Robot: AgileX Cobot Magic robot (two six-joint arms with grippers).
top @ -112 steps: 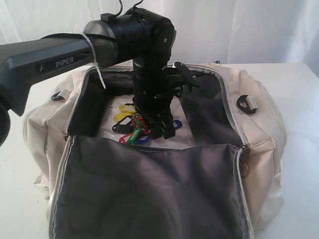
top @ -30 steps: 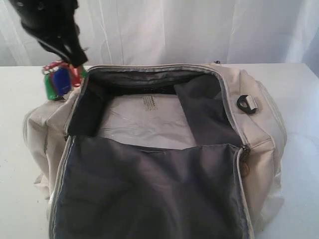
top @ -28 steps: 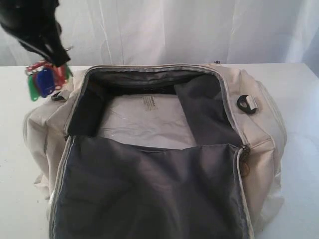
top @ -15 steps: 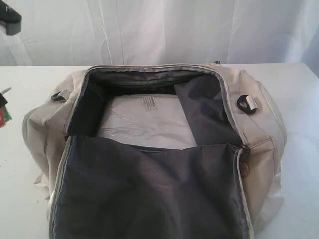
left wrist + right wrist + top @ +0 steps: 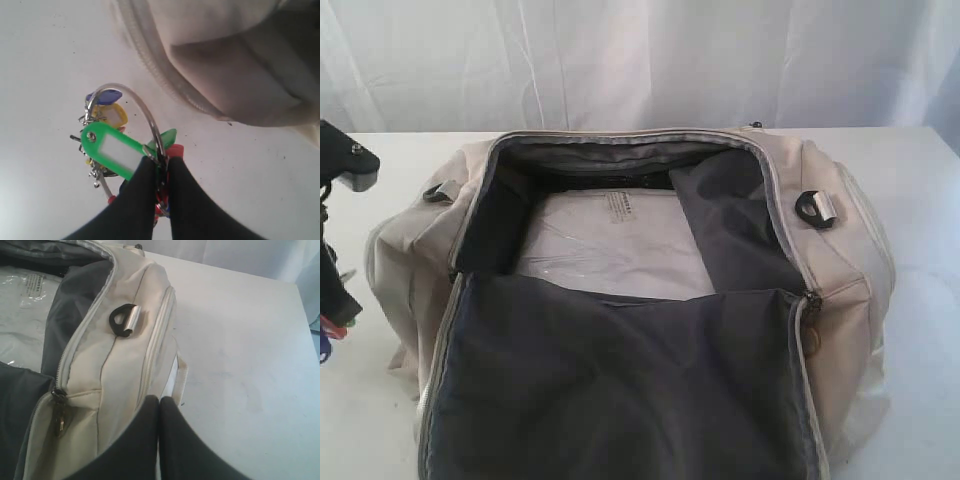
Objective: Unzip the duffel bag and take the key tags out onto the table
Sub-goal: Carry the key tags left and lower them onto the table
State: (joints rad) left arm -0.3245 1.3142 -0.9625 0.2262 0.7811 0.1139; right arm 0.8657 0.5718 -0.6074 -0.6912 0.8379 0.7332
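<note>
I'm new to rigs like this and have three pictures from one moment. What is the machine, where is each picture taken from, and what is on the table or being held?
This is a robot with two arms, each ending in a two-finger gripper. The wide picture comes from a camera off the arms. It shows a cream duffel bag lying unzipped on a white table, with a plastic-wrapped sheet visible inside. The other two pictures come from cameras on the wrists, looking along the fingers. In the left wrist picture the left gripper is shut on the metal ring of the key tags, outside the bag and low over the table. I cannot tell whether the tags touch the table. In the right wrist picture the right gripper is shut and empty, near the bag's side.
</note>
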